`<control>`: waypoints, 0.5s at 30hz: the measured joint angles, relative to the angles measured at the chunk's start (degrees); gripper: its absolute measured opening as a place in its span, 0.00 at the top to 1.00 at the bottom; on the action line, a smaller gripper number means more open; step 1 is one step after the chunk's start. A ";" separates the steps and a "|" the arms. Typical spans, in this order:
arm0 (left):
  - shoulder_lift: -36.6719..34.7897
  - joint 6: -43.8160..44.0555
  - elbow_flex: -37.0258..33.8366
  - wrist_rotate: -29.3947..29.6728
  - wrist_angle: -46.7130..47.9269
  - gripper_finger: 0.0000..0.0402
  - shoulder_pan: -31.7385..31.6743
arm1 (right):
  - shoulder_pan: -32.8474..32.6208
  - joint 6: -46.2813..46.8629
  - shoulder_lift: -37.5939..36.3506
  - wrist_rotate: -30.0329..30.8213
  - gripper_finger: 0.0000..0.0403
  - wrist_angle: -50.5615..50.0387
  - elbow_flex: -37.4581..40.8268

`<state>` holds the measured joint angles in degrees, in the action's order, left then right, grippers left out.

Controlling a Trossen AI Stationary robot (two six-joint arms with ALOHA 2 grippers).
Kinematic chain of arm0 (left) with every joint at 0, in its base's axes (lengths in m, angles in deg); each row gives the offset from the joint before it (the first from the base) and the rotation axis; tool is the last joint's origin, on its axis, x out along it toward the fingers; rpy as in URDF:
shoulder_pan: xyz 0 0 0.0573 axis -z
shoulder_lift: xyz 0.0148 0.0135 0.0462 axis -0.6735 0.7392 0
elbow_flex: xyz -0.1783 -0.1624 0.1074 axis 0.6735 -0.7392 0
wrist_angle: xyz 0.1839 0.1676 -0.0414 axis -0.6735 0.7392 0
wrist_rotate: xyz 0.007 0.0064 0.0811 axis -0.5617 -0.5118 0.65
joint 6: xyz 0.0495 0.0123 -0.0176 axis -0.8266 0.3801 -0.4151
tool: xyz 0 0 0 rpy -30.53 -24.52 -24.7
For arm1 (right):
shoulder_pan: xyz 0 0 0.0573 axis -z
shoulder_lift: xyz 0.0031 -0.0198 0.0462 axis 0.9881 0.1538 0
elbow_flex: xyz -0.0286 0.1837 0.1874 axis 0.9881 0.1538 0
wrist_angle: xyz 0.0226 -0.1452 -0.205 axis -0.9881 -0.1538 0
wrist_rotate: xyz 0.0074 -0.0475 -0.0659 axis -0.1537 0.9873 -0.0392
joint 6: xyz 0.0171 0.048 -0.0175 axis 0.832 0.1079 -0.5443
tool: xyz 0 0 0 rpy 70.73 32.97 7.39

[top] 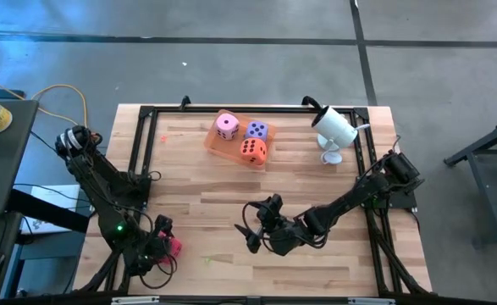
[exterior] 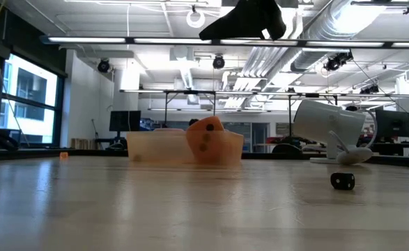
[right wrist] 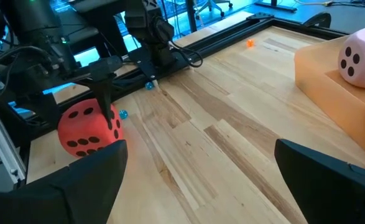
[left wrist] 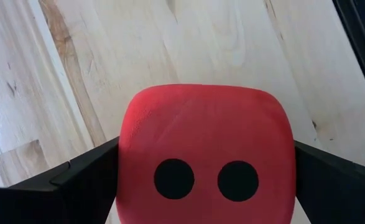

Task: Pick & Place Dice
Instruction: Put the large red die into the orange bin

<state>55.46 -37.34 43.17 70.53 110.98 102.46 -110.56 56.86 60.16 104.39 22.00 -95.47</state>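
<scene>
On the wooden tabletop (top: 316, 182), the far orange tray (top: 223, 146) carries pink, purple and orange dice (top: 252, 150). Left gripper (top: 165, 246) — near its front corner — has its open fingers around the red die (left wrist: 207, 155). Right gripper (top: 252, 233) hovers mid-table, fingers spread, empty.

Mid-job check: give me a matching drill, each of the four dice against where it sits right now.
Dice:
1. red die
2. pink die
3. lavender-purple die
4. orange die

Places:
A. tray, corner toward the left arm's side
B. tray, edge nearest the arms
C. between the left tool's open fingers
D. tray, beside the pink die, toward the white lamp

Pairs: 1-C, 2-A, 3-D, 4-B
</scene>
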 joint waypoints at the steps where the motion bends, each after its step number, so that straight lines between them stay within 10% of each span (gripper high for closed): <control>1: 0.00 0.20 -0.31 0.02 -0.42 0.02 0.07 | -0.03 -0.02 0.00 0.00 0.02 0.00 0.00; 15: 0.33 0.37 -0.69 2.48 -2.31 0.02 0.84 | -0.04 0.20 0.84 -0.25 0.02 0.14 0.04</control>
<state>55.80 -36.97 42.47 73.01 108.67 103.30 -110.60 57.06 61.00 104.15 22.14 -95.44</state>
